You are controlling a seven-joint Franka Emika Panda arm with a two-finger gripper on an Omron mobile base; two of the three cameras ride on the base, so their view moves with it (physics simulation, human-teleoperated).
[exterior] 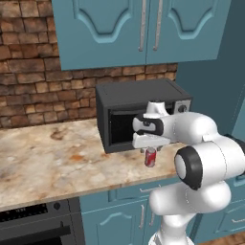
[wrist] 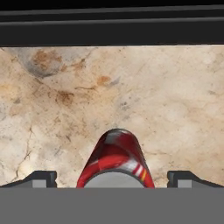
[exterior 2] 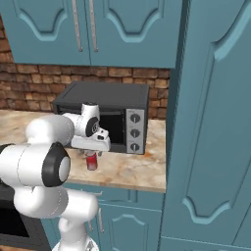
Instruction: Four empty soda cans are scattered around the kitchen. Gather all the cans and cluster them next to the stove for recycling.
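One red soda can (exterior: 150,157) stands upright on the beige counter (exterior: 57,153), just in front of the black microwave (exterior: 139,112). My gripper (exterior: 150,150) hangs straight over it, pointing down and open. The hand view looks down on the can (wrist: 116,159) with its silver top midway between my two fingertips (wrist: 41,178), which stand wide apart and do not touch it. From the right side the can (exterior 2: 91,162) sits directly beneath my gripper (exterior 2: 91,154). The stove is out of view.
The microwave (exterior 2: 105,115) stands close behind the can, its front near my hand. A tall teal cabinet (exterior 2: 211,122) walls off the counter's right end. Upper cabinets (exterior: 139,28) hang overhead. A black built-in oven (exterior: 38,222) sits below the counter at left.
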